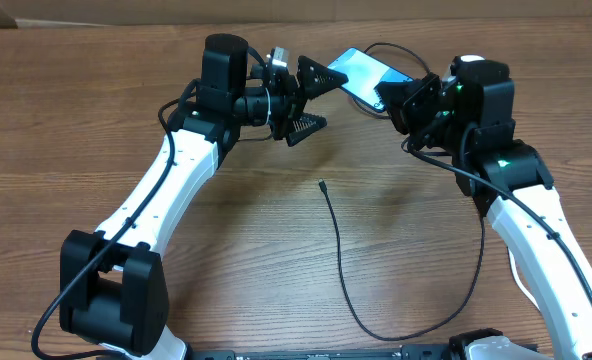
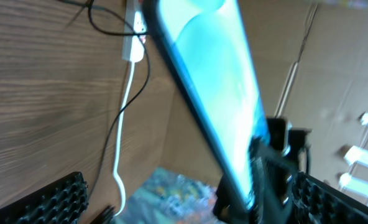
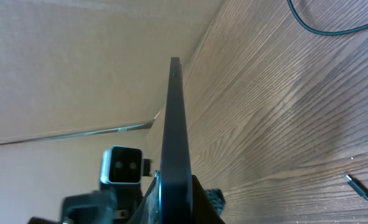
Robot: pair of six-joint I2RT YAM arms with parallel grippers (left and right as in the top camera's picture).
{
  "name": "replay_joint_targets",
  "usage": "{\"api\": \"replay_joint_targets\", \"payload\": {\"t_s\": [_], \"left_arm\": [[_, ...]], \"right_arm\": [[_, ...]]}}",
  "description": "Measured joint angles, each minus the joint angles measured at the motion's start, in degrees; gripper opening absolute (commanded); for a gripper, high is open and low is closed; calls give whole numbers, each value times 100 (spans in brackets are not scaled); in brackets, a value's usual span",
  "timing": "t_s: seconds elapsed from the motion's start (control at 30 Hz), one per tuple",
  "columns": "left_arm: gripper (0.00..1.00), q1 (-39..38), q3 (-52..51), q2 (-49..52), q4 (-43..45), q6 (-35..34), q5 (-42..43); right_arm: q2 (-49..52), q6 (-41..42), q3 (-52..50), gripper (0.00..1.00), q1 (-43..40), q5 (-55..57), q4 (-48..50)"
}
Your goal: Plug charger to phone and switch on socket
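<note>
The phone (image 1: 366,72), its teal screen lit, is held tilted above the table's far side, and my right gripper (image 1: 394,100) is shut on its lower end. In the right wrist view the phone (image 3: 174,137) stands edge-on out of that gripper (image 3: 174,202). My left gripper (image 1: 314,100) is open at the phone's other end; in its view the phone (image 2: 215,93) passes between the fingers (image 2: 53,199), nearer the right one. The charger's plug tip (image 1: 321,183) lies free on the table, its black cable looping toward me. The white socket (image 2: 134,37) shows only in the left wrist view.
A thick white cord (image 2: 125,112) runs from the socket across the wood. The black cable (image 1: 376,335) curves near the table's front edge and up under the right arm. A cardboard wall (image 3: 78,62) stands behind the table.
</note>
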Motion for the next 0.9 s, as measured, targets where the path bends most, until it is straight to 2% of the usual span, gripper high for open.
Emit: {"api": "replay_joint_targets", "payload": {"t_s": [0.07,0.3,0.4,0.5,0.67,0.87,0.9], "left_arm": [[99,-9,0,0,280,-391,-153],[100,-48,-2,0,356,-1204,-544],[96,-127,-2,0,356,-1493,-697],[87,-192,-2,0,356,-1729,-780],[86,-197,-4,0,356,-2282,-828],[77,-197,-4,0,426,-2439,-844],[73,-197,-4,0,426,-2455,-841]], "right_arm": [[0,44,0,4,120,140,-2],[0,177,0,4,444,354,146],[0,208,0,4,538,420,179],[0,227,0,4,612,494,177],[0,227,-2,4,772,702,168],[0,225,-2,4,791,798,166],[0,227,-2,4,791,802,164]]}}
